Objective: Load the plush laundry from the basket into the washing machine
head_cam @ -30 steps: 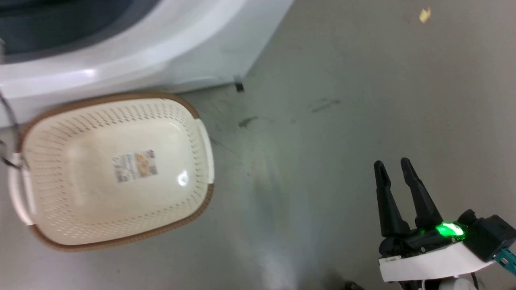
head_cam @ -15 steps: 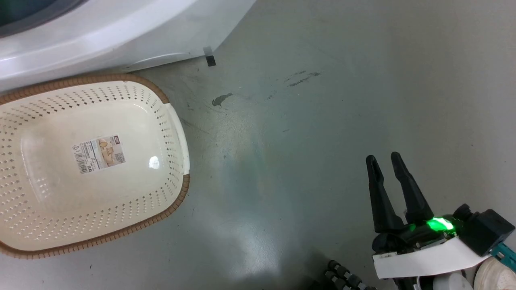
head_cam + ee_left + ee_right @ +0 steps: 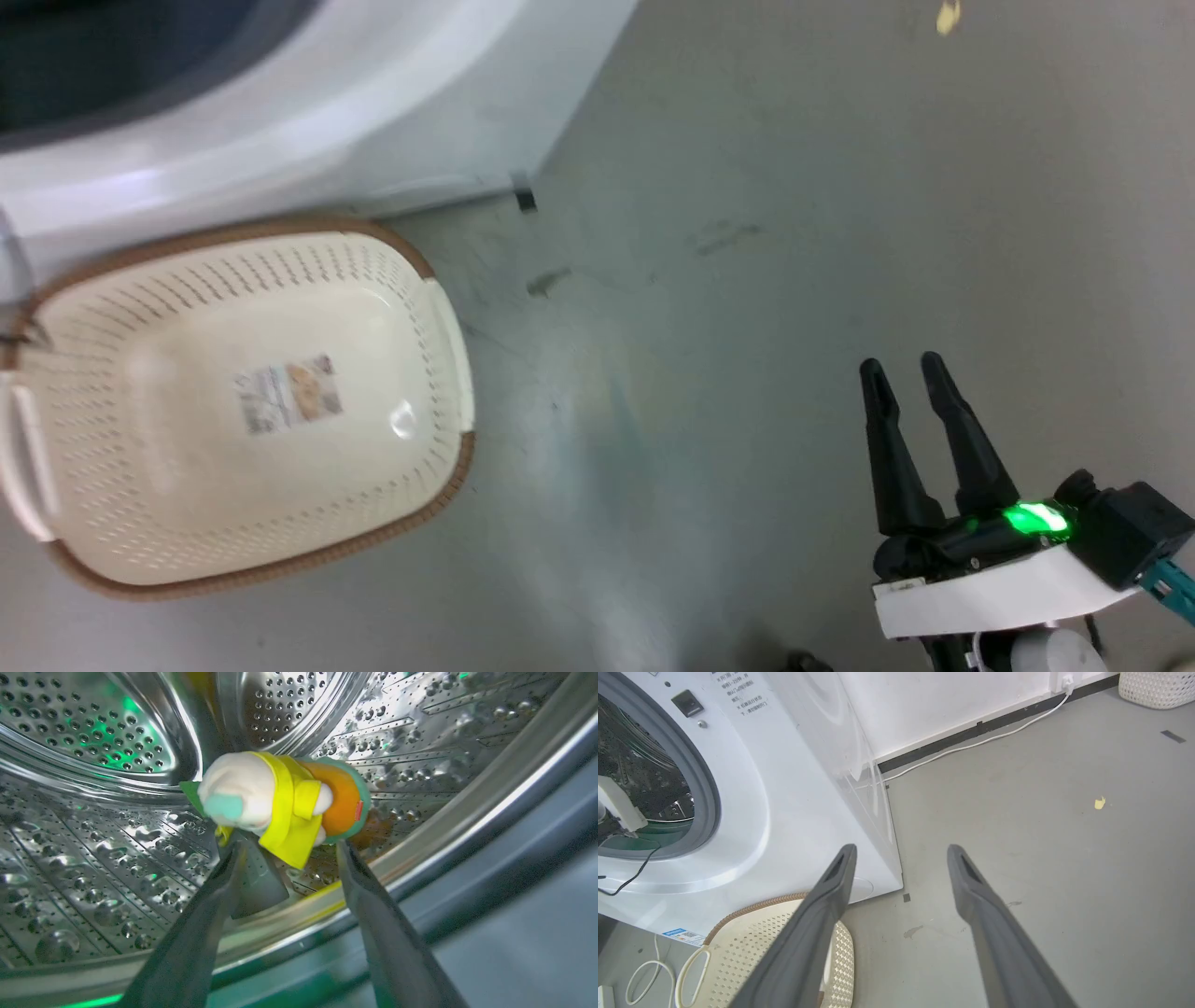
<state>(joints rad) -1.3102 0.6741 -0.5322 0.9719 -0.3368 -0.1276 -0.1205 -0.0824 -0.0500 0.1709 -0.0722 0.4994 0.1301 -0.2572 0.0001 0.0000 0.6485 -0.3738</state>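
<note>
**Floor and wall clutter**

I see a scuffed grey floor [image 3: 1064,858] with a dark stain [image 3: 913,931] and, well apart, a yellow scrap [image 3: 1099,803]. A white cable [image 3: 971,746] runs beside the black skirting [image 3: 999,718] up to a wall socket [image 3: 1066,680]. A pale latticed bin [image 3: 1157,688] stands at the far side, a dark tape strip [image 3: 1173,736] near it on the floor.

Bright, even light; head view blurred; drum [image 3: 93,742] glares green.
</note>
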